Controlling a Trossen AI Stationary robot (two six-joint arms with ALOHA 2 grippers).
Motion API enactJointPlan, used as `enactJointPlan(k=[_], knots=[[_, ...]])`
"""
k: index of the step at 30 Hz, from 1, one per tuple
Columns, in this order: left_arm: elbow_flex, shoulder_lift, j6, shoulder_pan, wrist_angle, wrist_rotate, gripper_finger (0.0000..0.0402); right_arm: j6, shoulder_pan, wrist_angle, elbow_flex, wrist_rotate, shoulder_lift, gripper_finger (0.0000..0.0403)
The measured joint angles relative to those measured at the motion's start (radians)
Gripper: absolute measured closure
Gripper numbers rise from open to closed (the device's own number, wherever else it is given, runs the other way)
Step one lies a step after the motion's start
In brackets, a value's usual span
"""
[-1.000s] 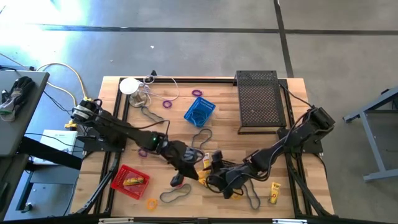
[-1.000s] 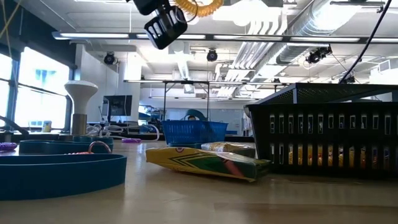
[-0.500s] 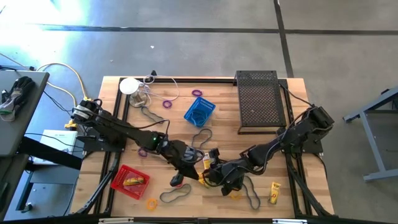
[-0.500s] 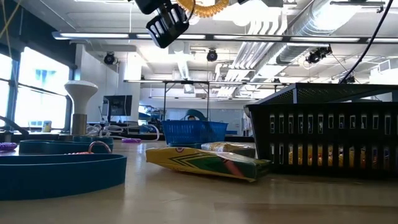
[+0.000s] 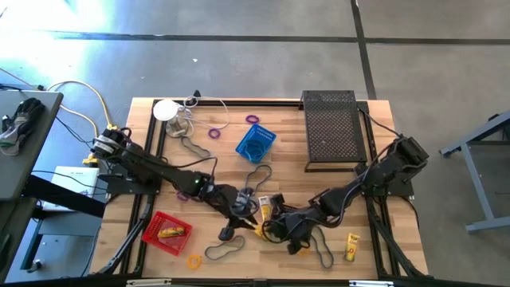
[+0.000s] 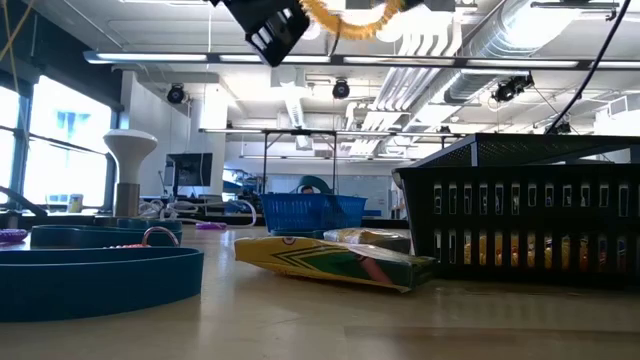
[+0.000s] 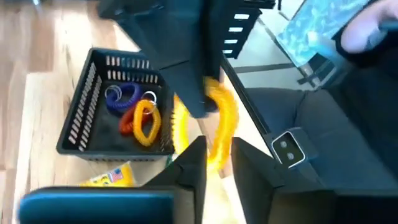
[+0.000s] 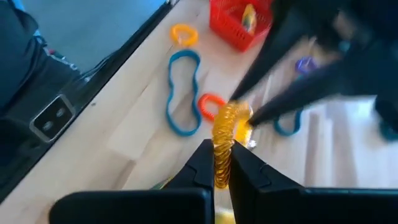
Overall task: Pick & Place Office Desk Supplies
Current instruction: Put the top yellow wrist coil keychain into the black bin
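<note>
Over the front middle of the wooden surface [image 5: 382,239], both dark arms met, the left reaching in from its corner and the right bending in from the far side. The red basket [image 5: 166,233] sat near the front left edge and the blue basket [image 5: 255,144] farther back, both well apart from the meeting point.

The right pincer [image 8: 219,152] was clamped together on a yellow coil ring [image 8: 230,124], held up off the surface. The left pincer [image 7: 221,155] sat right against the same coil from the other side. Whether it gripped the coil or had let go, I could not tell.

That doubt looked like the main risk. If the left pincer had not freed the coil and either arm drew away, the springy ring would likely stretch between them, then snap loose and bounce off. The right pincer appeared to pinch only a thin edge of the coil, so a quick swing toward a basket could shake it out. A dropped coil would probably land among the grey band loop [image 5: 225,251] and the orange ring [image 5: 194,261] lying below, making it awkward to pick up again. With both wrists so close together, a careless retreat could also knock one arm against the other.
</note>
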State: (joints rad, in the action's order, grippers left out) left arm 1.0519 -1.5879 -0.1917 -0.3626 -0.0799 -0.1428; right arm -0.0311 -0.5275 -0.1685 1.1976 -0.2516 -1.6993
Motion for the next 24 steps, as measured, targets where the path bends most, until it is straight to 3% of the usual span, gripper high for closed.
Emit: enactJointPlan(k=[6,12,22,24], knots=[[0.0,0.0,0.061,-0.022,0.008,0.007,0.028,0.189,-0.049,-0.151,0.0,-0.037,0.0,0.0393],[0.0,0.0,0.064,-0.022,0.027,0.007,0.0271,0.524,-0.095,-0.41,0.0,-0.123,0.0,0.0392],[0.0,0.0,0.064,-0.025,0.035,0.023,0.027,0.942,-0.111,-0.653,-0.004,-0.069,0.0,0.0392],[0.0,0.0,0.072,-0.029,0.035,0.023,0.027,0.966,-0.103,-0.635,-0.025,-0.057,0.0,0.0392]])
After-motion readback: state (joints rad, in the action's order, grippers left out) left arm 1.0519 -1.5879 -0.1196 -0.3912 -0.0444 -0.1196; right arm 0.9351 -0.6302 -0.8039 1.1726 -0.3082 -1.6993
